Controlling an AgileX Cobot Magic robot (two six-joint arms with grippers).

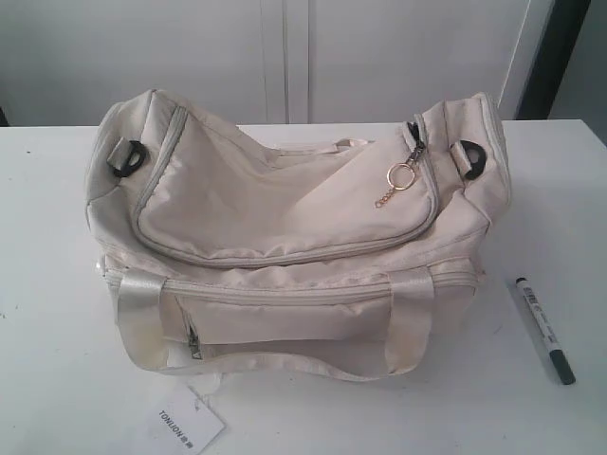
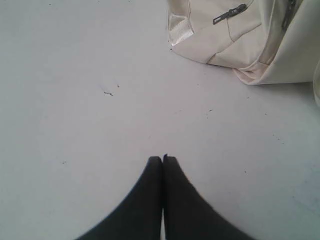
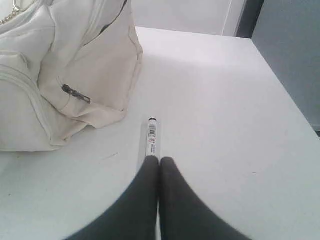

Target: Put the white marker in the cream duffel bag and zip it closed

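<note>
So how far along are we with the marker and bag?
Nothing looks done: the white marker lies on the table beside the cream duffel bag, not inside. Nothing in hand: left gripper and right gripper are both shut, empty. To do: grasp the marker, bag it, zip closed.

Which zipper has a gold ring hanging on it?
The curved top zipper on the cream duffel bag: a gold ring dangles from it. The front pocket zipper has only a small dark pull.
</note>
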